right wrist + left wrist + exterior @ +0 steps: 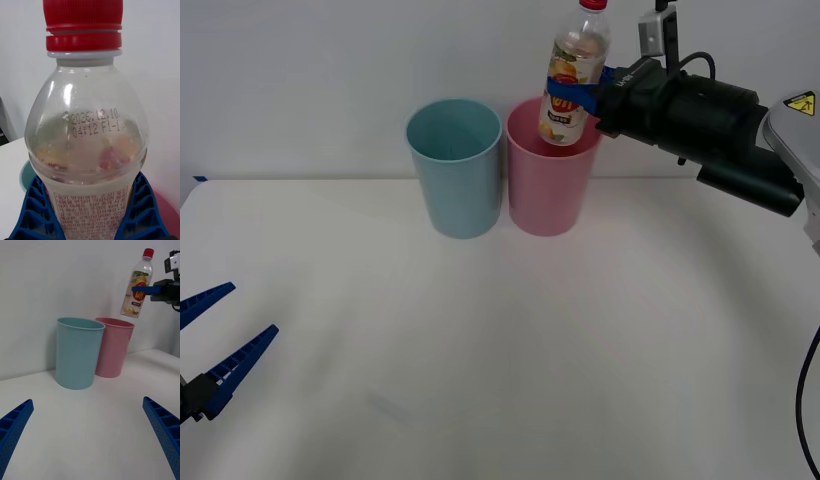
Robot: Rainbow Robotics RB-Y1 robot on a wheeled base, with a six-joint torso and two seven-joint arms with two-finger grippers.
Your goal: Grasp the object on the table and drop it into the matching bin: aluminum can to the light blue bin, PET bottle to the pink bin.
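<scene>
Front view, going left to right: left hand (215,345) parked in the air by the tabletop's (500,350) left edge, blue fingers spread wide open, nothing in them. Then the light blue bin (455,180) and the pink bin (550,180) standing upright side by side near the far edge, just about touching. Right above the pink bin's rim, the PET bottle (573,75), red cap up, tilted a bit, pinched around the label by the right hand (578,95), well off the tabletop. Right wrist view up close: blue fingers (144,210) clamped on both sides of the bottle, printed date code readable on the clear shoulder.
</scene>
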